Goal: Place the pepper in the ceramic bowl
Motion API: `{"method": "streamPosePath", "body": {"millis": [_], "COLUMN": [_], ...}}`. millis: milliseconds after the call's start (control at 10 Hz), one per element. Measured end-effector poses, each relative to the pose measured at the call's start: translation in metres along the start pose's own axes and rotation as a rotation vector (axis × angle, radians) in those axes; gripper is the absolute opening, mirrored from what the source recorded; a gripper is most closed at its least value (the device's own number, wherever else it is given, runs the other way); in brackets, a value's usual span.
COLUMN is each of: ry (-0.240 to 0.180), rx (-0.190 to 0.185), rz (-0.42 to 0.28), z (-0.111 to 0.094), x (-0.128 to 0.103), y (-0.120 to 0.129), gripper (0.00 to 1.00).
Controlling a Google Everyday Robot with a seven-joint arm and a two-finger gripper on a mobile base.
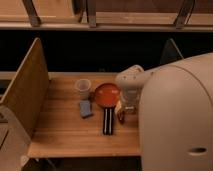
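The ceramic bowl (106, 93) is orange-red and shallow, and sits mid-table. Just right of it, near the table's middle, lies a reddish pepper (119, 115), partly hidden by my arm. My gripper (125, 109) hangs from the white arm (131, 82) directly over the pepper, with its jaws open. I cannot tell whether it touches the pepper. The bowl looks empty.
A small pale cup (83, 88) stands left of the bowl. A blue-grey object (85, 108) lies in front of the cup, with a long black object (108, 120) beside it. A wooden panel (27, 87) walls the table's left side. My white body (177, 120) fills the right.
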Motion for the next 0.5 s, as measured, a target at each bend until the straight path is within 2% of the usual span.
{"method": "streamPosePath", "body": {"millis": [100, 200, 500], "ry": [0.022, 0.033, 0.037], "rx": [-0.035, -0.05, -0.05], "rz": [0.041, 0.056, 0.06], "z": [0.0147, 0.0213, 0.022], "x": [-0.0021, -0.0035, -0.0025], "y": [0.0068, 0.0116, 0.0099], "gripper": [0.8, 0.8, 0.8]}}
